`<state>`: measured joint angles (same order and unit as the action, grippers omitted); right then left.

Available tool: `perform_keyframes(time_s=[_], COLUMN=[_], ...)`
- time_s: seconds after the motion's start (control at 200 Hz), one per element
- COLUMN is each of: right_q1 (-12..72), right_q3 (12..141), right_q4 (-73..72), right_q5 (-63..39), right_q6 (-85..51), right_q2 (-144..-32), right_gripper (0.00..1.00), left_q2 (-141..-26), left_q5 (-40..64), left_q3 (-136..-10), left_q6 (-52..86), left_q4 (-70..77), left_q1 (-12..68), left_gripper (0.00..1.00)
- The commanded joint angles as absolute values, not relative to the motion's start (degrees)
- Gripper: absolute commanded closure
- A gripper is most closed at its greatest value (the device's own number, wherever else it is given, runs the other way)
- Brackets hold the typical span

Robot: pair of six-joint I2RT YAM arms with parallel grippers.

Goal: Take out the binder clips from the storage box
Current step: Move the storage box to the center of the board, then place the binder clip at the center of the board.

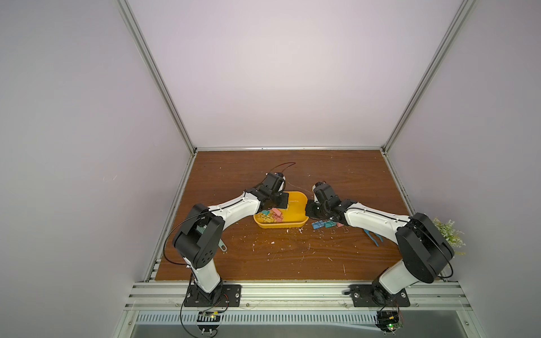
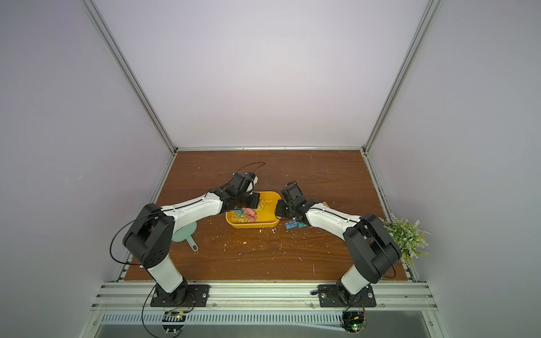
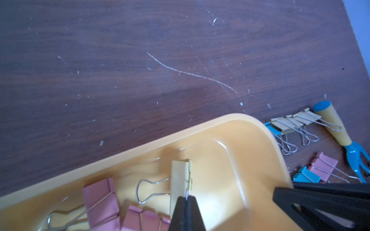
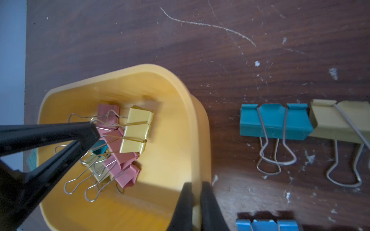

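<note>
Nearest the camera head, the two arm bases sit on an aluminium rail (image 1: 292,292). Beyond it the wooden table (image 1: 292,263) is flecked with white scraps (image 1: 272,243). A teal scoop (image 2: 183,234) lies by the left arm, and a green plant sprig (image 2: 405,237) stands at the right edge. Further in, loose clips (image 1: 323,224) in blue, teal and pink lie in a row on the wood, just beside the near right corner of the storage box (image 1: 292,223) and partly under the right arm. The right wrist view shows a teal one touching a yellow one there. A blue garden fork (image 3: 338,130) with a yellow handle lies next to them, with one clip's wire loop across its handle. The storage box sits mid-table between the two arms. The binder clips (image 1: 270,218) left inside are piled in its left half, with pink, teal and yellow tangled together. The right gripper (image 4: 197,187) is clenched on the box's right wall, one finger inside the rim and one outside. The left gripper (image 3: 187,197) reaches into the box from the far left, jaws pressed together on the thin wire handle of a yellow clip (image 3: 180,180). That clip stands on edge inside the box beside the pink ones; whether it touches the box floor I cannot tell. Past the box, bare wood marked by a long pale scratch (image 3: 190,74) runs to the back wall.
</note>
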<state>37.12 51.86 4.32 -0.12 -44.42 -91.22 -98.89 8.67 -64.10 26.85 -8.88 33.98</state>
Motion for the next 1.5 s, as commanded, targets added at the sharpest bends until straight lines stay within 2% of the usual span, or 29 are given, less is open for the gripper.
perform_keyframes(time_s=[0.0, 0.235, 0.4, 0.69, 0.976, 1.136, 1.246, 1.496], right_q1=[37.1, 36.8, 36.1, 35.8, 33.9, 33.2, 32.9, 32.7], right_q3=[54.2, 56.0, 59.0, 60.8, 62.8, 64.2, 65.4, 65.9], right_q4=[1.3, 0.3, 1.9, 3.7, 7.2, 8.0, 9.3, 10.4], right_q5=[2.9, 6.2, 5.8, 3.4, 1.6, 0.0, -0.6, -0.8], right_q6=[-48.2, -48.9, -46.7, -41.5, -34.4, -33.1, -32.8, -32.0], right_q2=[-92.3, -94.4, -96.5, -96.2, -97.7, -97.7, -97.7, -93.9], right_gripper=[0.93, 0.94, 0.92, 0.90, 0.91, 0.84, 0.72, 0.63], left_q2=[-99.1, -98.1, -94.1, -77.1, -60.3, -51.8, -47.3, -41.4], left_q5=[9.8, 14.2, 13.7, 6.3, -0.9, -6.6, -11.0, -22.0], left_q3=[-66.9, -68.8, -67.0, -52.0, -41.4, -36.5, -33.8, -29.2], left_q6=[27.6, 28.6, 30.6, 38.1, 42.5, 47.9, 53.0, 67.9], left_q4=[-6.9, -4.5, -3.0, 4.8, 1.4, -2.4, -5.6, -13.0], left_q1=[32.5, 30.5, 30.2, 30.0, 30.0, 29.9, 29.9, 29.8], left_gripper=[1.00, 1.00, 1.00, 1.00, 1.00, 1.00, 1.00, 1.00])
